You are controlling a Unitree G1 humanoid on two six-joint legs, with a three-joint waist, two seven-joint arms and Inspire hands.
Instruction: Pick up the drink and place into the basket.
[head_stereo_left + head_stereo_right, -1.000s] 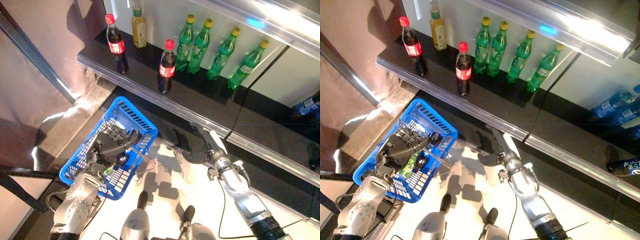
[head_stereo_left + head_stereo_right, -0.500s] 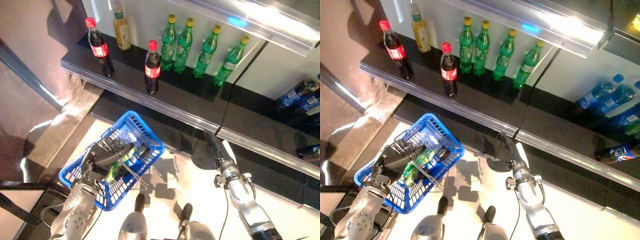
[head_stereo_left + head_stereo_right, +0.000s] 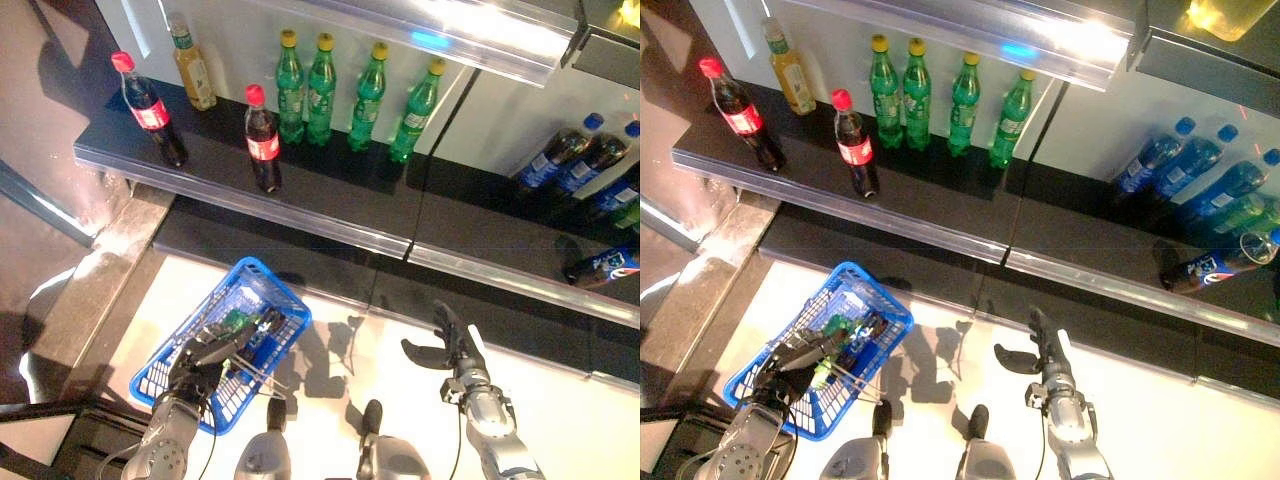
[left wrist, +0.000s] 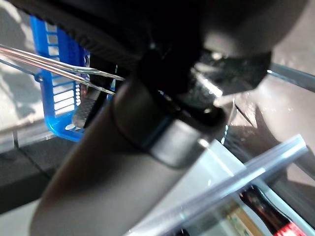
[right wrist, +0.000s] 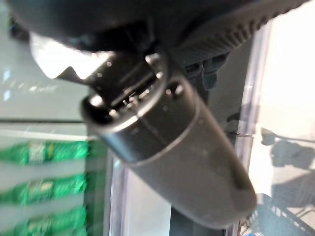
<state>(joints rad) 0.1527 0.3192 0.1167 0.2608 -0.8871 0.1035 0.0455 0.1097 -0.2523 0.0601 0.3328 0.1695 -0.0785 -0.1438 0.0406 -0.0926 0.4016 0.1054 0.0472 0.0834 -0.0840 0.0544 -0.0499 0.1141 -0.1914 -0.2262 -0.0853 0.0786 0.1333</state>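
Your right hand (image 3: 452,352) has drawn back from the shelf (image 3: 330,195), fingers relaxed and holding nothing. Your left hand (image 3: 200,352) is gripping the blue basket (image 3: 262,290) by its handle; the green drink (image 3: 236,322) is lying inside, just past those fingers.

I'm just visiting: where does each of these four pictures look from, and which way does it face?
Left eye view: from the head, down at the shelf, the blue basket and both hands.
Right eye view: same scene from slightly aside; left hand on the basket, right hand open.
Left wrist view: along its own hand toward the basket.
Right wrist view: along its own hand toward the green bottles.
Both eyes share everything.
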